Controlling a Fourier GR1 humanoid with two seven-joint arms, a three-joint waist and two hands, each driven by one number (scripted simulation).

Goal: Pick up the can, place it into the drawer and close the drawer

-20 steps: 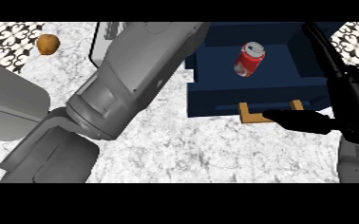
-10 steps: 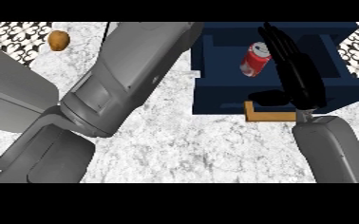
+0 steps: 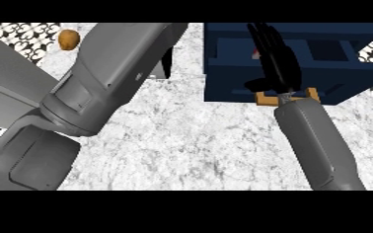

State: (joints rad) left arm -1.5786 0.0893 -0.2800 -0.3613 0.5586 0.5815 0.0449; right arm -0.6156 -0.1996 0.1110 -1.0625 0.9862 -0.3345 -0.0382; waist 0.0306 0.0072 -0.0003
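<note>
over at the navy drawer now, standing open at the far right of the marbled desk. right hand stretched flat above the open compartment, fingers straight and side by side, pointing toward the back wall, curled round nothing, thumb tucked low by the front edge. just a red sliver of the can peeking out at the left of those fingers, down inside the drawer, the rest hidden beneath the hand; touching or not, cannot tell. tan wooden handle jutting from the drawer front, right beside the wrist, grey right forearm running down to the lower edge. on the other side, big grey left forearm slanting across the desk, the left hand out of view past its far end; open or closed, cannot tell. up in the far left corner, small brown rounded thing sitting next to a black-and-white patterned strip, well apart from the drawer.
</note>
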